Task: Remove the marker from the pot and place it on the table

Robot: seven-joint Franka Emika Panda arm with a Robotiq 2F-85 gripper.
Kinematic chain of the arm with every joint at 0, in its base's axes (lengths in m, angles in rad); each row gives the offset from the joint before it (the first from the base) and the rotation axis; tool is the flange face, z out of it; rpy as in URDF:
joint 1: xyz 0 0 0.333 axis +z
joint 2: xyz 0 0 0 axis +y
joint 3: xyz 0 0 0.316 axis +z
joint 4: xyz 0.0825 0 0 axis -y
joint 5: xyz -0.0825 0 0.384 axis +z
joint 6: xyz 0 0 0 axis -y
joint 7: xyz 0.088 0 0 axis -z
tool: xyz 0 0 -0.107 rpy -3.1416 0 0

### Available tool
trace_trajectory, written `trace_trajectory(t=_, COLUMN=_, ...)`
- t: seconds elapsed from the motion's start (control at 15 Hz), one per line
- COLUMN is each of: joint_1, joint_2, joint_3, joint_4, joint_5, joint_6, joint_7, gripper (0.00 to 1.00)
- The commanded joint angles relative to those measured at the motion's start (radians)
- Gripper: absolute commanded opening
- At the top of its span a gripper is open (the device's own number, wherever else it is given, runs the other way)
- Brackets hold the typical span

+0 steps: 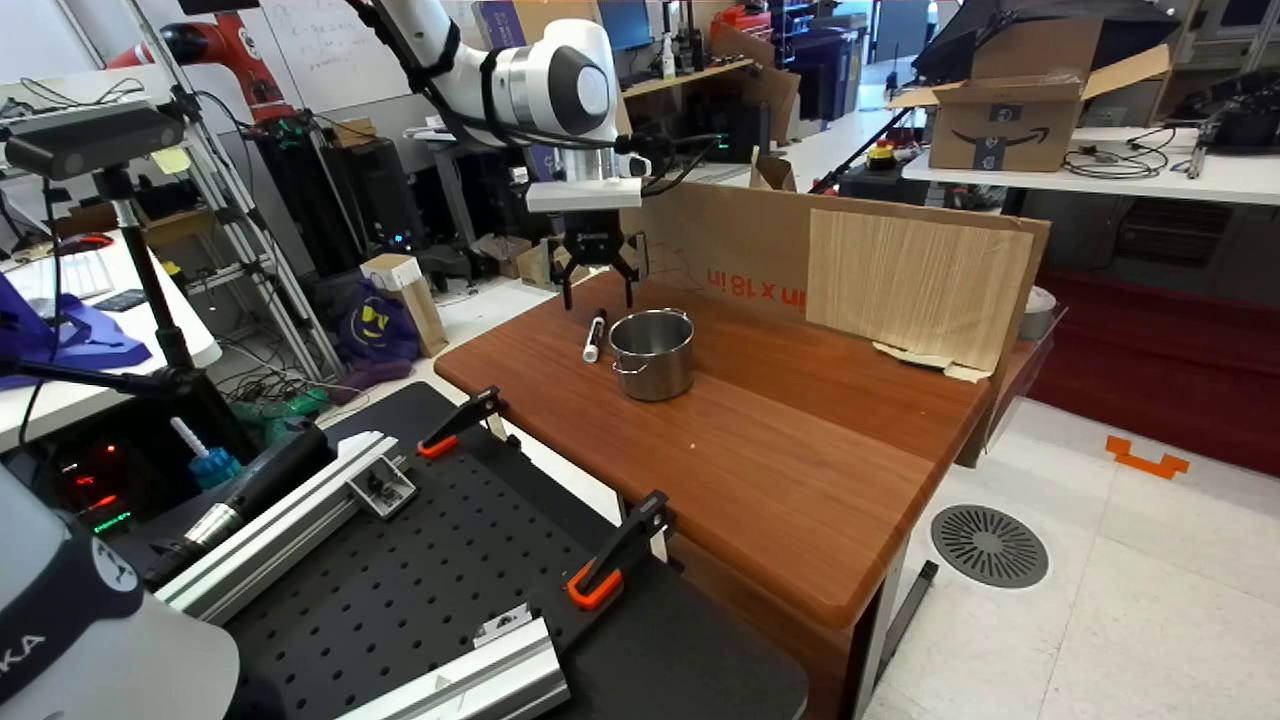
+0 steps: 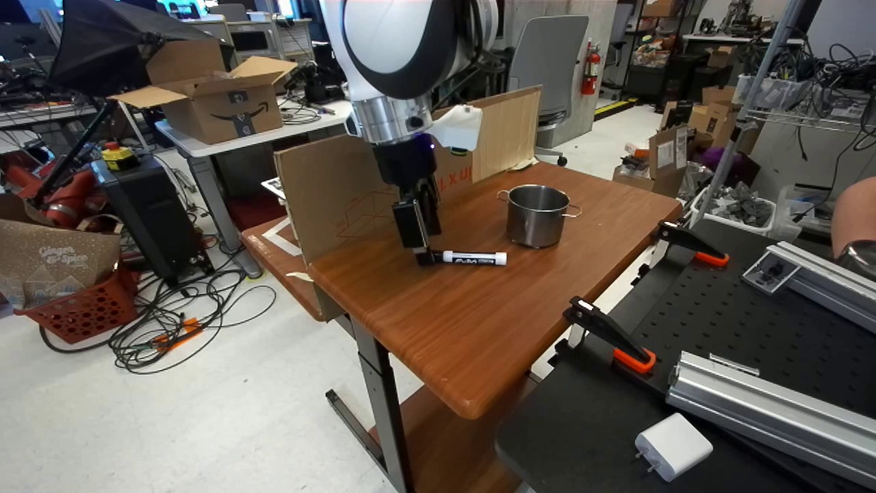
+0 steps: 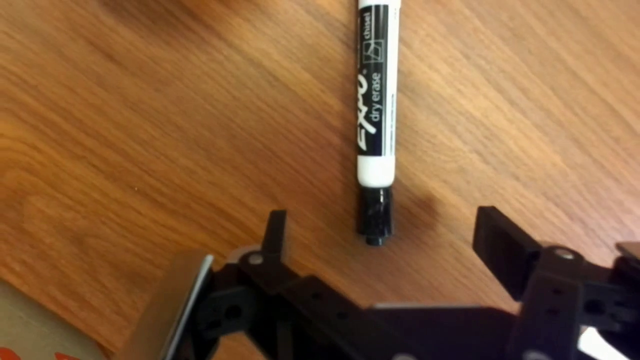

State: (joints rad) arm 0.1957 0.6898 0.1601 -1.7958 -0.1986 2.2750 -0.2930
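Note:
The marker [image 1: 594, 338], white with a black cap and label, lies on the reddish-brown table [image 1: 780, 430] beside the pot. It also shows in both exterior views [image 2: 474, 258] and in the wrist view [image 3: 377, 115]. The small silver pot [image 1: 655, 370] stands upright; it shows in both exterior views [image 2: 535, 222] and is out of the wrist view. My gripper [image 1: 598, 300] is open and empty at the cap end of the marker, low over the table. In the wrist view its fingers [image 3: 380, 215] are wide apart, one each side of the cap, not touching it.
An upright cardboard panel [image 1: 740, 240] runs along one table edge, close to the gripper; its corner shows in the wrist view [image 3: 40, 325]. A black perforated board [image 1: 420, 560] with two orange-tipped clamps [image 1: 622, 550] adjoins the opposite edge.

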Motion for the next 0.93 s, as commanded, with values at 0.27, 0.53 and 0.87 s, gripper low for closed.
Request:
trace_trajectory(t=0.27, joint_1=-0.007, joint_2=-0.201, joint_3=0.016, joint_4=-0.172, joint_5=-0.009, joint_6=0.047, joint_7=0.014, gripper=1.0)
trace_trajectory(t=0.53, joint_1=-0.005, joint_2=-0.218, joint_3=0.014, joint_4=-0.16, joint_5=-0.006, joint_6=0.0, joint_7=0.003, gripper=1.0)
trace_trajectory(t=0.87, joint_1=-0.006, joint_2=-0.223, joint_3=0.014, joint_4=-0.178, joint_5=-0.006, joint_6=0.01, joint_7=0.003, gripper=1.0)
